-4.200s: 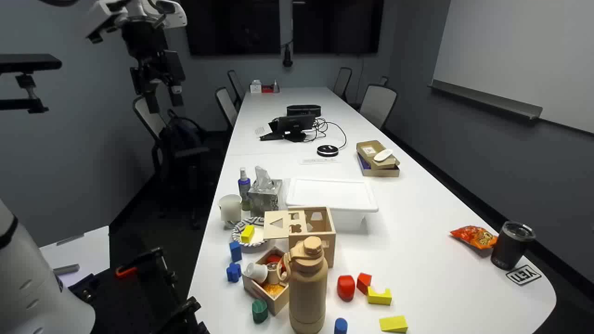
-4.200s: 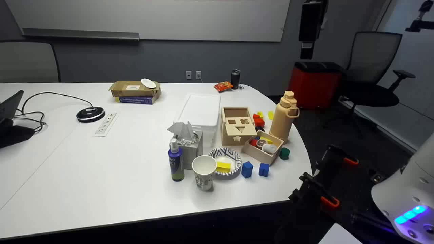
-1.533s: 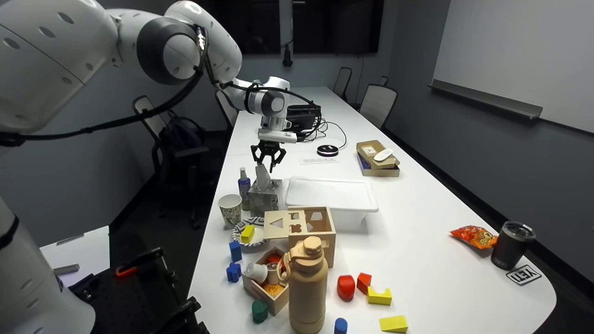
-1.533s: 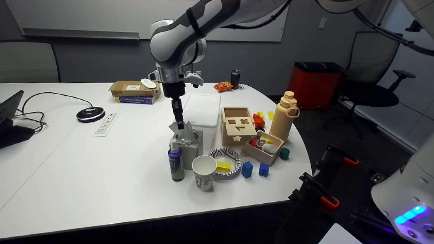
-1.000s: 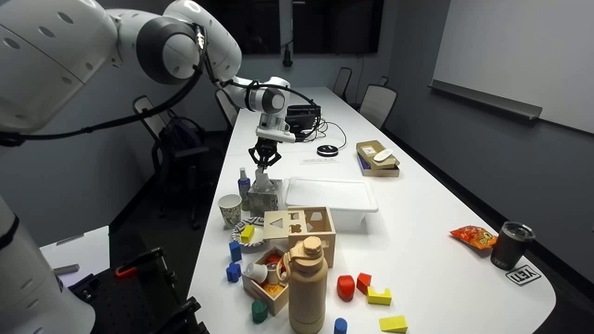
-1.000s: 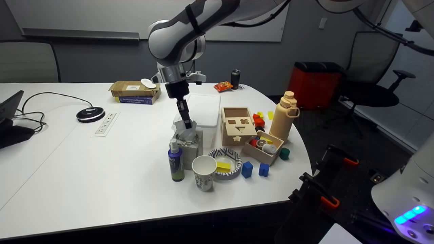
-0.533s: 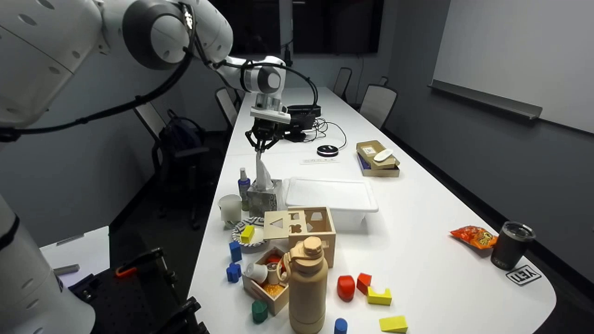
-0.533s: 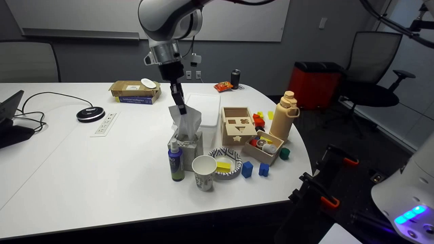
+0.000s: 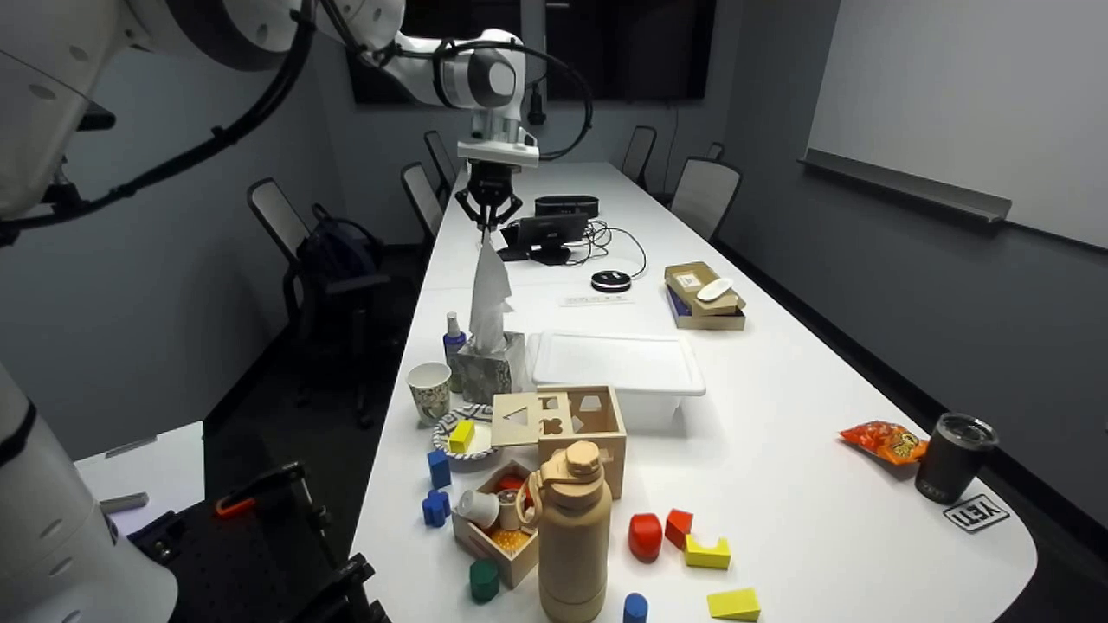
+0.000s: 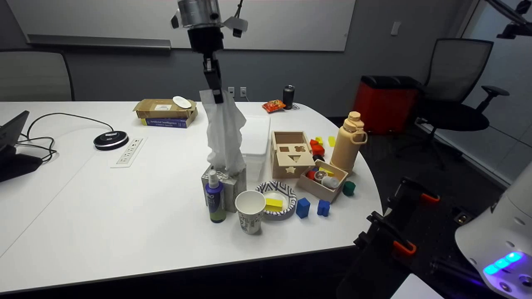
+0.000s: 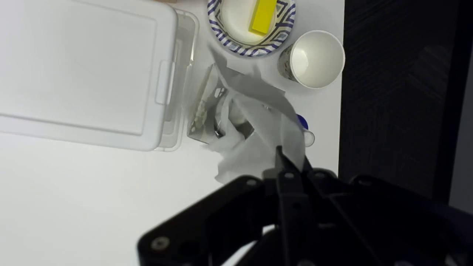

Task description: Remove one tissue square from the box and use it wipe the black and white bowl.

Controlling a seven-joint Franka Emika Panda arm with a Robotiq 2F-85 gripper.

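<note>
worktop (image 10: pixel 104 216): white; a long edge runs along the bottom in an exterior view, meeting the rounded end at a right-hand corner
arm (image 9: pixel 482 73): raised higher over the worktop than in the earlier frame
white tub (image 10: pixel 257 137): lid on, set in from that long edge, where it was before
tissue box (image 10: pixel 235 187): upright near the long edge, just beside the white tub; shifted slightly toward that edge since before
tissue square (image 10: pixel 226 133): drawn up much taller than before, hanging down to the tissue box's top; whether its lower end is clear of the opening, I cannot tell
black and white bowl (image 11: pixel 283 20): near the same edge, between tissue box and right-hand corner, unmoved
spray bottle (image 10: pixel 215 207): upright between tissue box and long edge
paper cup (image 10: pixel 250 218): upright near that edge, just beside the bowl
fingers (image 10: pixel 217 98): clenched on the tissue square's upper end, higher than before
yellow block (image 10: pixel 273 204): lying in the bowl
</note>
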